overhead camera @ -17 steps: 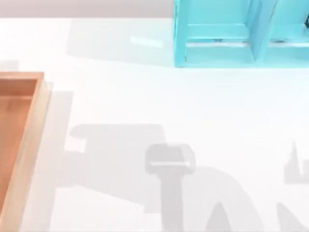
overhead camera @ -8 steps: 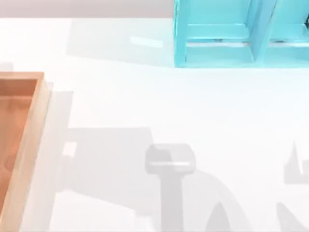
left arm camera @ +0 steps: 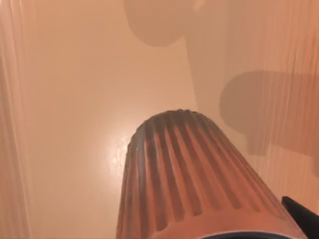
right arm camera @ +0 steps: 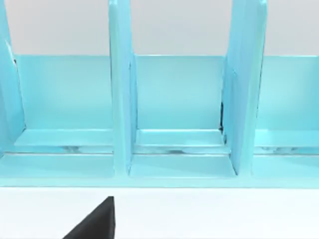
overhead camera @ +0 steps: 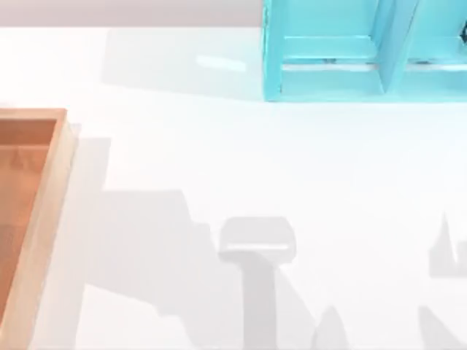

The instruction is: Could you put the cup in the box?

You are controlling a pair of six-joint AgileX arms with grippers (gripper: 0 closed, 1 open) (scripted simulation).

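Cup [left arm camera: 194, 179] hangs in my left hand's hold over the box [overhead camera: 44, 219] floor at the frame's left edge, ready to lower; right hand's state I cannot tell.

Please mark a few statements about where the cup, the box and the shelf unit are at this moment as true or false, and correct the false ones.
1. The wooden box lies at the table's left edge in the top view. True.
2. The ribbed copper cup stands on the white table beside the box. False: the left wrist view shows it over the box's orange-brown floor.
3. The turquoise shelf unit sits at the far right of the table. True.
4. The right wrist view faces the box. False: it faces the shelf unit's compartments.
5. The cup's sides are smooth. False: they are vertically ribbed.
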